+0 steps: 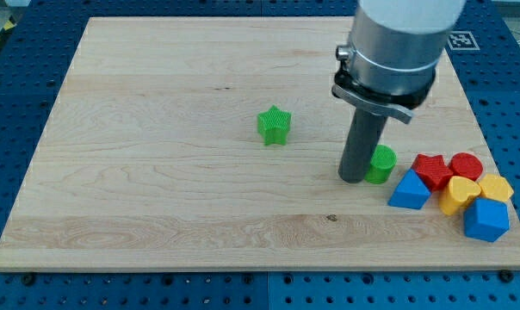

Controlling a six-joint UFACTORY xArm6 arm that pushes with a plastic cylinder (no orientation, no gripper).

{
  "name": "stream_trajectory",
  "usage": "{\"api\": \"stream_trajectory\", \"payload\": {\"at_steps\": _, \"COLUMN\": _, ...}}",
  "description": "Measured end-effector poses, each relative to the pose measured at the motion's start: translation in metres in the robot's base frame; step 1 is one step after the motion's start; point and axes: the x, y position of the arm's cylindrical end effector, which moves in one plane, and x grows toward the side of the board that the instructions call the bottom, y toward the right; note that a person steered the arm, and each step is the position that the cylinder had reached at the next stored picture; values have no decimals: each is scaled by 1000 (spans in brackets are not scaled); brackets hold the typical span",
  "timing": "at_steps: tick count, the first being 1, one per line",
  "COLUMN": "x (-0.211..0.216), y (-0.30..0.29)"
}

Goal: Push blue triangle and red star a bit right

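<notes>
The blue triangle lies at the view's lower right of the wooden board. The red star touches it on its upper right. My tip stands on the board to the left of both, about a block's width from the blue triangle. A green round block sits right against the rod's right side, between my tip and the red star.
A red round block, a yellow heart, a yellow block and a blue cube-like block cluster right of the star, near the board's right edge. A green star sits mid-board.
</notes>
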Motion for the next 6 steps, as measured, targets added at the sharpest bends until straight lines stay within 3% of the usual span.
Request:
{"api": "stream_trajectory", "payload": {"at_steps": 2, "x": 16, "y": 50}}
{"api": "stream_trajectory", "payload": {"at_steps": 5, "x": 29, "y": 59}}
{"api": "stream_trajectory", "payload": {"at_steps": 6, "x": 13, "y": 57}}
